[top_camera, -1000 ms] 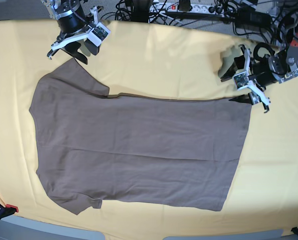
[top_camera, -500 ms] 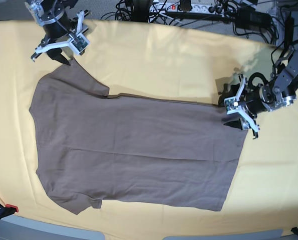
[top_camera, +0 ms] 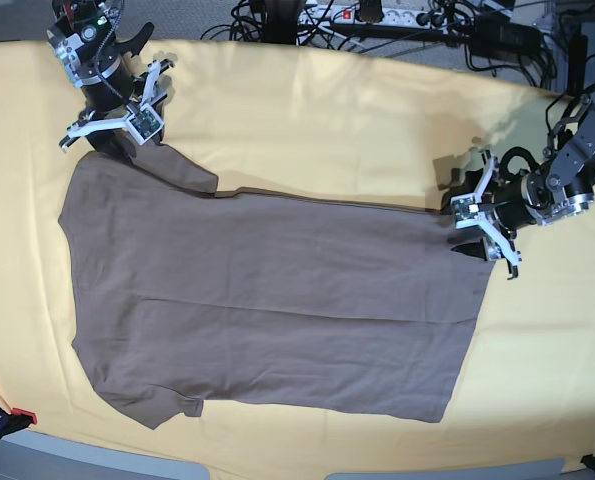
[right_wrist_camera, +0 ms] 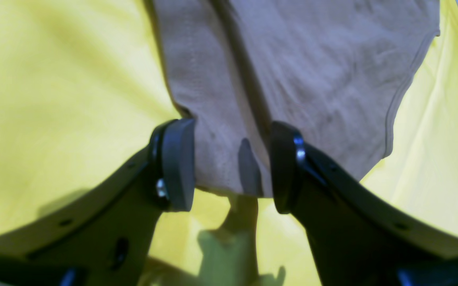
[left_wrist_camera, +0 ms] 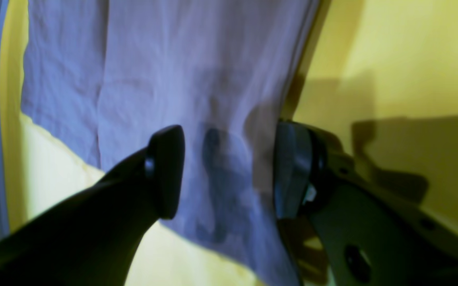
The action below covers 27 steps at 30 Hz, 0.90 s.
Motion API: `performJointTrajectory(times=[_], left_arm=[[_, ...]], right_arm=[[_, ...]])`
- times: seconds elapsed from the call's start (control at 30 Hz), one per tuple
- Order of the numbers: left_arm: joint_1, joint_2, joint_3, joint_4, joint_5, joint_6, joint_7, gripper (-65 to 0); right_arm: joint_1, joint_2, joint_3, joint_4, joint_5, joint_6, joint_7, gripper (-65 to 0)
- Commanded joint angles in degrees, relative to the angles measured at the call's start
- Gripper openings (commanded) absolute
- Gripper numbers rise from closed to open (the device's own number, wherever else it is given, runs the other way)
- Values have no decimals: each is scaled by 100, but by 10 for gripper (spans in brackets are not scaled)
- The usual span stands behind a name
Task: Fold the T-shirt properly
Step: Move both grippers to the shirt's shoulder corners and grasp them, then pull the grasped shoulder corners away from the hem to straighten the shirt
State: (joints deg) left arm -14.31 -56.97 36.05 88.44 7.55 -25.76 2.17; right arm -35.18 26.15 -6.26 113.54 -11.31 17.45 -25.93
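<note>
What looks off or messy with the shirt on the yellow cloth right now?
Not much stands out. The T-shirt lies flat and spread on the yellow cloth, but with a clear fold in the sleeve by the right tool. Each tool, left and right, sits open over a shirt corner.

Yellow cloth (top_camera: 327, 110) over the table; tangled black cables (top_camera: 397, 25) behind.

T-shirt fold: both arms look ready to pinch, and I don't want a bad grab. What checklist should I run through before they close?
1. T-shirt spread flat on the yellow cloth: ok.
2. Left end effector open, hem-corner fabric between its fingers: ok.
3. Right end effector open, straddling the sleeve edge: ok.
4. Both arms on the same long edge of the shirt, base view: ok.
5. Fingers low enough to catch fabric: cannot tell.
6. Only the shirt, not the cloth beneath, would be pinched: cannot tell.
</note>
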Motion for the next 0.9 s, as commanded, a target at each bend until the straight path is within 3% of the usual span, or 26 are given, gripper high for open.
performJointTrajectory(times=[0.0,0.07,0.13,0.17,0.2,0.33,0.5,0.7,0.87], left_arm=[[-22,-164,15,-44,205,-125,339,-315],[-20,-195,15,-44,199,-125,339,-441],[-20,-192,15,-44,184,-122,339,-638],[-20,-192,15,-44,164,-122,339,-650],[-24,-192,15,-44,125,-122,339,-650],[-223,-201,15,-28,35,-122,339,-650],[-509,-275,15,144,-444,-216,337,-650],[-688,-448,15,570,-835,-1405,269,-650],[-599,-807,26,1119,-1005,-1424,61,-650]], right_arm=[[-22,57,26,-31,-66,35,-236,-335],[-17,55,26,-31,-66,2,-234,-386],[-4,55,26,-31,-70,-7,-234,-532],[-4,57,26,-31,-70,-9,-236,-632],[-4,63,26,-28,-72,-7,-236,-650],[-11,181,26,98,-260,-133,-262,-650],[-48,551,26,647,-229,-514,-841,-650],[-535,1274,28,1274,-216,-575,-1259,-650],[-1180,1572,37,1624,-262,-610,-1591,-650]])
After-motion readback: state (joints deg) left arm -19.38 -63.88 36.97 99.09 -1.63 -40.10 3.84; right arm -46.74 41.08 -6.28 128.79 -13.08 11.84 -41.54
